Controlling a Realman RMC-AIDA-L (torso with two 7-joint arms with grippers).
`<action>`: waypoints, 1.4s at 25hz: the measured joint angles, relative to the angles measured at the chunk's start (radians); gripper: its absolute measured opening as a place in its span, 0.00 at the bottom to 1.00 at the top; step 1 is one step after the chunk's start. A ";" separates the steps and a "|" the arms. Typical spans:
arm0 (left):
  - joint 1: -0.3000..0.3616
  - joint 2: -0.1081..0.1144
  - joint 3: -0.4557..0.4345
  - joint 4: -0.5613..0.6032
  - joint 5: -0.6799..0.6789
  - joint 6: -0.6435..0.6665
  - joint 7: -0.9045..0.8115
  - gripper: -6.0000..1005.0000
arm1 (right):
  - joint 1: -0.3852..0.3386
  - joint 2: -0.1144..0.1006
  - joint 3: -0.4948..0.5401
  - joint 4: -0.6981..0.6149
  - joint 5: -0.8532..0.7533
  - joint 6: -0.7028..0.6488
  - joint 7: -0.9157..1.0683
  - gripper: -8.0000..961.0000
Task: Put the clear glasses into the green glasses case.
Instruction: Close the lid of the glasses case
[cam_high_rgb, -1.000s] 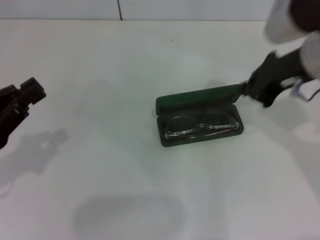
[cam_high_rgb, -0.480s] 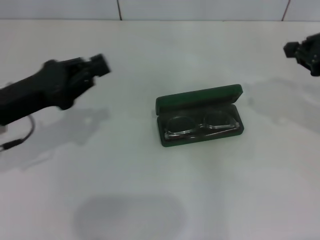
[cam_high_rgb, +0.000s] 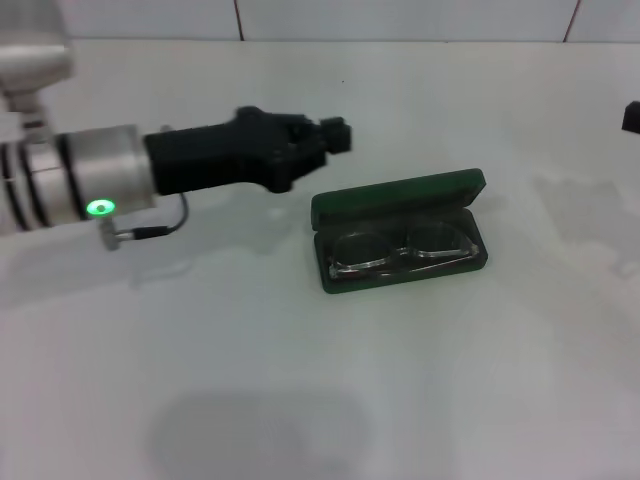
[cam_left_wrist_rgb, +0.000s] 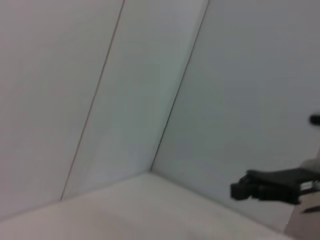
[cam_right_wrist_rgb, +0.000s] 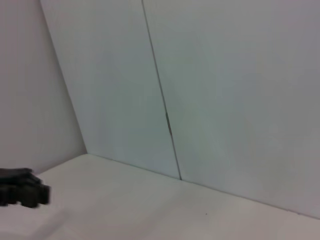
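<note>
Handling the glasses (cam_high_rgb: 400, 250) calls for care: you can judge them light, thin, slick plastic that flexes and scratches, best taken at the bridge or a temple hinge. They already lie inside the open case (cam_high_rgb: 398, 230), which sits just right of the bench (cam_high_rgb: 300, 400) centre, lid raised along its 12 o'clock side. The case looks rigid; press the lid's rim to shut it. Your left end effector (cam_high_rgb: 335, 137) hovers at the case's 10 o'clock, fingers apparently together, holding nothing. The right end effector (cam_high_rgb: 632, 117) is parked at 2 o'clock, its grip impossible to tell. Nothing else crowds the case.
</note>
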 joint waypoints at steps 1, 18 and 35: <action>-0.018 -0.001 0.020 -0.019 0.003 -0.034 -0.006 0.13 | -0.001 0.000 0.003 0.013 0.002 -0.002 -0.011 0.01; -0.088 -0.013 0.331 -0.088 -0.160 -0.300 -0.013 0.12 | -0.013 0.000 0.029 0.095 0.026 -0.019 -0.086 0.01; -0.090 -0.019 0.653 -0.088 -0.478 -0.494 0.050 0.12 | -0.024 -0.001 0.032 0.131 0.026 -0.041 -0.114 0.01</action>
